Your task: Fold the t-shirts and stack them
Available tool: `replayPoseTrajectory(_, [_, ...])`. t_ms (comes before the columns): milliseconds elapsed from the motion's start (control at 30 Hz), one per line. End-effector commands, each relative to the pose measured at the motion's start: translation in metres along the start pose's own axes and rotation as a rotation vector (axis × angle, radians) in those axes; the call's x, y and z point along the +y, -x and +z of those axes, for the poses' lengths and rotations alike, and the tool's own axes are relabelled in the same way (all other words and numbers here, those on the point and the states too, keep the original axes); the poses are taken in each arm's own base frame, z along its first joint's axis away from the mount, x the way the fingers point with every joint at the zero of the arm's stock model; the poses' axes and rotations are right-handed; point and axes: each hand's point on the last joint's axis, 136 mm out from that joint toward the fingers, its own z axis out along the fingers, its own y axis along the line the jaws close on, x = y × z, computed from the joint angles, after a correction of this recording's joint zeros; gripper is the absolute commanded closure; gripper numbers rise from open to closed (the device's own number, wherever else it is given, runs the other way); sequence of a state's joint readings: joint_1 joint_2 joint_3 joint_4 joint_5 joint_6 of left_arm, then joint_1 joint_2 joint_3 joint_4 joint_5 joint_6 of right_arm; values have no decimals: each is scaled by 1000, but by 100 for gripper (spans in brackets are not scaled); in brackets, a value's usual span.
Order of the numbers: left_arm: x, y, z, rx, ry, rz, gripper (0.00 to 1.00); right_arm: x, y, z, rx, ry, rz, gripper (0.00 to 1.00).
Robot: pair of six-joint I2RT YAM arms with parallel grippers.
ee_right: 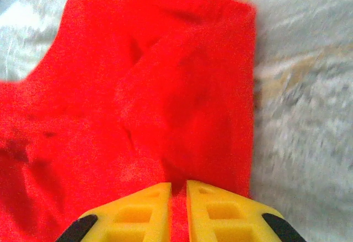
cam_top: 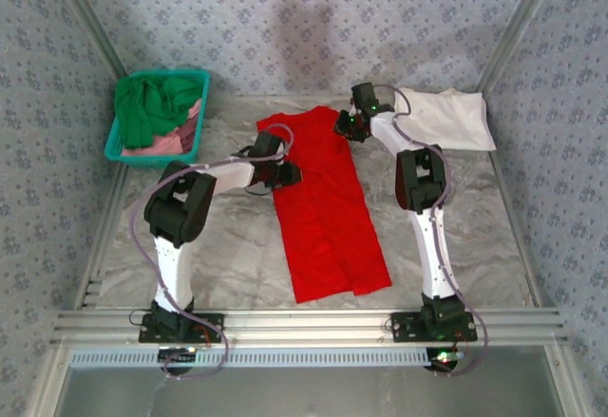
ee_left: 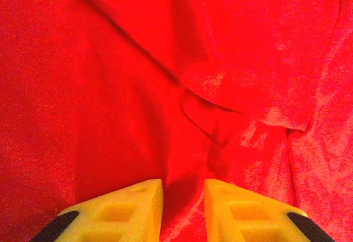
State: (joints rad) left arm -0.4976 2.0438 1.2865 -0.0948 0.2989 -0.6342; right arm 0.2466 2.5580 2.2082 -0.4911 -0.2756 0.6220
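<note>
Item: red t-shirt. Lies flat down the middle of the marble table, narrowed to a long strip, one short end toward the arm bases.

Left gripper: yellow fingers nearly together, over the red cloth at the strip's left edge, toward its far end.

Right gripper: fingers slightly apart over the same cloth at the far right corner, with creases near the gap.

Grippers at two far points, probably to lift that end and bring it toward the near end for a crosswise fold.

White t-shirt: far right, well apart from the red; probably the stack's place.

Teal basket: far left, holds green t-shirt and pink t-shirt, crumpled, not yet folded.

Brands, labels, writing: none legible anywhere.
</note>
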Motion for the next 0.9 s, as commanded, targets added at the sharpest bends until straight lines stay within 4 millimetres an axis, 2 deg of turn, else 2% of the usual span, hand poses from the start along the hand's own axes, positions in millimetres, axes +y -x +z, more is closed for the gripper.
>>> replayPoseTrajectory(0, [8, -11, -9, 16, 38, -15, 73, -25, 17, 29, -40, -4, 136, 83])
replayPoseTrajectory(100, [13, -15, -10, 24, 72, 1, 72, -25, 42, 42, -103, 62, 225, 84])
replayPoseTrajectory(200, [24, -15, -8, 33, 92, -21, 72, -11, 65, 34, -136, 144, 256, 84])
replayPoseTrajectory(267, [25, -8, -12, 16, 85, -19, 72, 6, 78, 14, -153, 191, 226, 84])
replayPoseTrajectory(333, [28, 2, -19, -10, 101, -10, 72, 22, 87, -17, -157, 221, 191, 80])
replayPoseTrajectory(400, [28, 13, -23, -23, 95, -10, 72, 33, 92, -49, -162, 249, 158, 78])
replayPoseTrajectory(467, [24, 23, -28, -42, 80, -5, 71, 47, 87, -80, -168, 275, 103, 75])
replayPoseTrajectory(567, [11, 42, -41, -78, 46, 10, 71, 55, 55, -108, -112, 269, 23, 72])
replayPoseTrajectory(667, [-1, 59, -59, -131, 6, 12, 70, 52, 11, -119, -46, 262, -11, 75])
replayPoseTrajectory(767, [-2, 75, -77, -169, -13, -5, 69, 41, -32, -114, -14, 199, -48, 86])
replayPoseTrajectory(833, [7, 85, -86, -194, 12, -18, 68, 30, -58, -104, 14, 145, -86, 98])
replayPoseTrajectory(867, [13, 89, -88, -205, 35, -21, 67, 28, -67, -99, 26, 134, -97, 100])
